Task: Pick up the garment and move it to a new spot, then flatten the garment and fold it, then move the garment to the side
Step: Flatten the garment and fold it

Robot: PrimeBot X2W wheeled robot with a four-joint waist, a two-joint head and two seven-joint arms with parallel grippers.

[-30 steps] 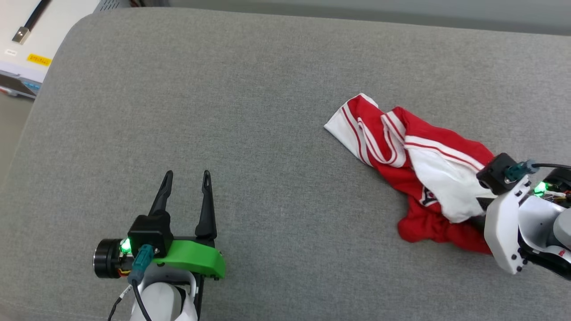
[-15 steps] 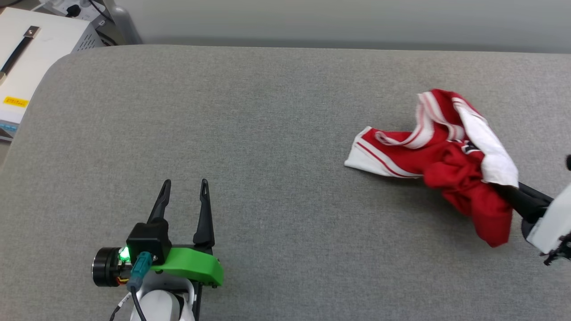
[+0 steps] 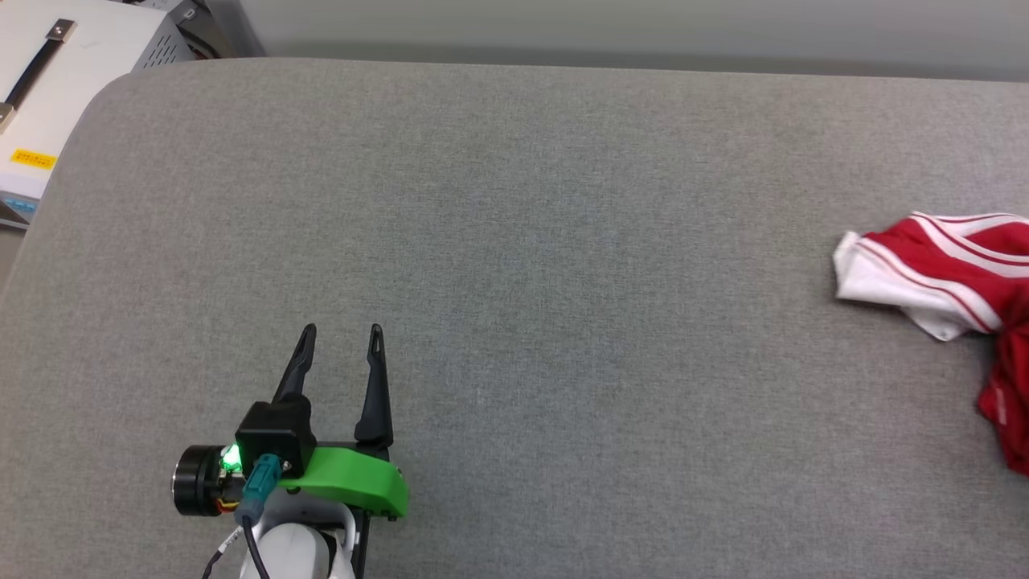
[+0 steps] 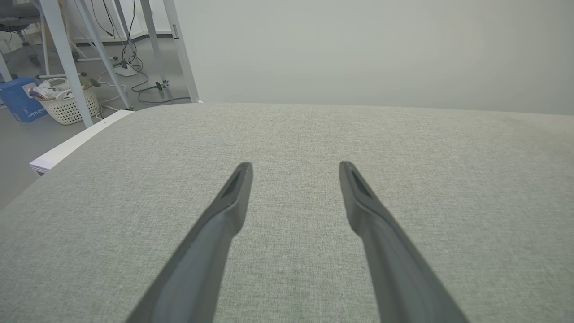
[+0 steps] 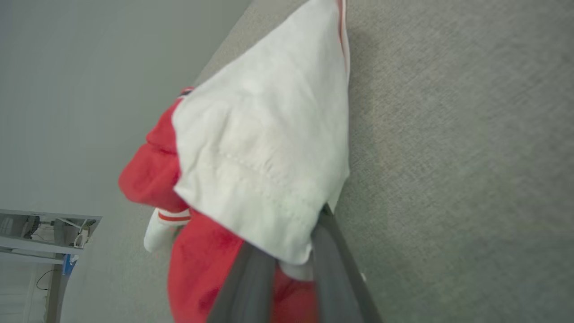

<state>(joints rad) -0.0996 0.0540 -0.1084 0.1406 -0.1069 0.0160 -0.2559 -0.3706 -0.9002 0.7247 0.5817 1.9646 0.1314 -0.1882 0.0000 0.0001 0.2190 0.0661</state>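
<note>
Head view overlooks the cushion (image 3: 514,241); wrist views skim it, right one against garment (image 5: 264,148).

Work surface: a broad pad covered in grey woven cloth (image 3: 514,241), rounded at its far left corner.
Wall: a plain pale grey wall (image 4: 381,49) rises just behind the pad's far edge.
Floor: smooth grey floor (image 4: 27,139) lies off the pad's left side.
Frame: slanting white metal legs (image 4: 67,58) stand on that floor.
Basket: a white woven basket (image 4: 69,105) with bits inside sits by the legs, just beside a blue box (image 4: 18,101).
Cables: dark cables (image 4: 134,67) trail over the floor near the wall.
Case: a white case (image 3: 80,48) stands by the pad's left corner, with a black strap handle (image 3: 36,68) and a yellow label (image 3: 34,158).
Light: soft and even, with faint shadows.
</note>
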